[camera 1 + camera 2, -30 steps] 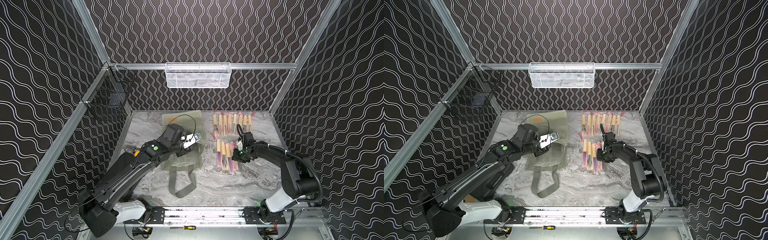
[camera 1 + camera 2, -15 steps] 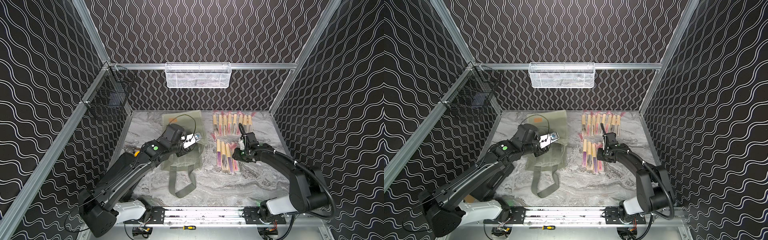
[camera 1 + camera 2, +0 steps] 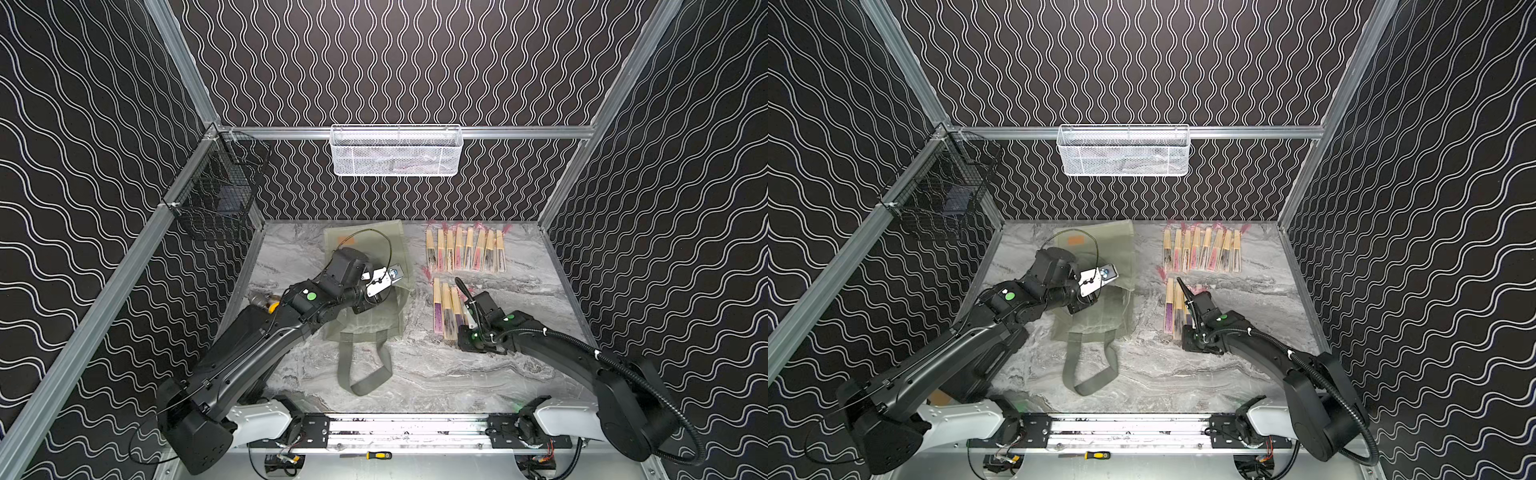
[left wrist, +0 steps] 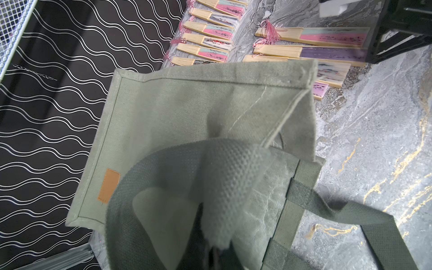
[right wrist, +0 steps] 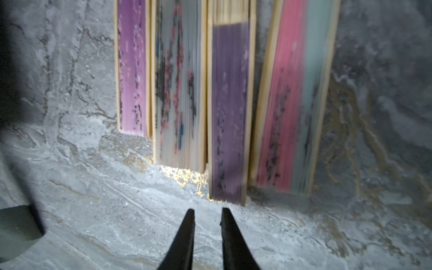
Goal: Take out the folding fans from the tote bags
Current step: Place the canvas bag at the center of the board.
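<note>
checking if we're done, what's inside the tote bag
Inside the tote bag only grey-green lining and a dark gap show; anything deeper in is hidden by fabric.

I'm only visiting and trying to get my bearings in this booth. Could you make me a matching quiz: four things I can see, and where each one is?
Things
1. soft grey-green fabric tote bag
2. white mesh basket
3. black wire basket
4. slim light-wood folding fans

Places
A. hung high on a side wall
B. laid in two rows on the grey marble-look table
C. hung high on the back wall
D. on the table, straps trailing toward its front edge

Pairs: 1-D, 2-C, 3-A, 4-B
</note>
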`<state>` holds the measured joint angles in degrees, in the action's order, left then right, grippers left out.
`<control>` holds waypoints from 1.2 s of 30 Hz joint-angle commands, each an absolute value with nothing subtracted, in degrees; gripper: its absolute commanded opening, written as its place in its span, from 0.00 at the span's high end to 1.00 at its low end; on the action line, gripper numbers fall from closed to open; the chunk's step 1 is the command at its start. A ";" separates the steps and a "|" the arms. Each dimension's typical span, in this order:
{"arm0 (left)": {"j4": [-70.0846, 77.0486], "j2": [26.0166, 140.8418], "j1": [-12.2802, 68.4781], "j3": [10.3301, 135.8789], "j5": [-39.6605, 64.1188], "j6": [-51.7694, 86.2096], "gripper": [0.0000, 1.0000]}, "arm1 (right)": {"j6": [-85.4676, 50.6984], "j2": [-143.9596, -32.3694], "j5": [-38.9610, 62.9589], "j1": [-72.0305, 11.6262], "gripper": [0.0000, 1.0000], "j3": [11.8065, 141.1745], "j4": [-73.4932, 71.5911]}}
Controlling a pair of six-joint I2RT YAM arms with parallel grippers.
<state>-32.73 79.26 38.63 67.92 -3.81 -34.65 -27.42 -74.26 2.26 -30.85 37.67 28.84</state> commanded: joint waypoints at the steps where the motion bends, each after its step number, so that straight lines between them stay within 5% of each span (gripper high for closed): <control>1: -30.72 79.34 38.64 68.10 -3.25 -34.19 1.00 | -30.31 -73.15 0.88 -32.44 0.79 37.44 30.94; 22: -30.74 79.17 38.65 69.48 -2.60 -30.61 1.00 | -33.03 -79.79 -3.25 -38.68 0.84 40.45 30.73; 36: -46.37 89.18 37.46 93.84 -6.95 -11.11 1.00 | -41.89 -57.88 9.73 -45.65 0.42 37.73 9.58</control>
<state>-42.70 87.18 37.87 90.21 -5.78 -16.69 -35.79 -60.90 7.92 -43.48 38.15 18.15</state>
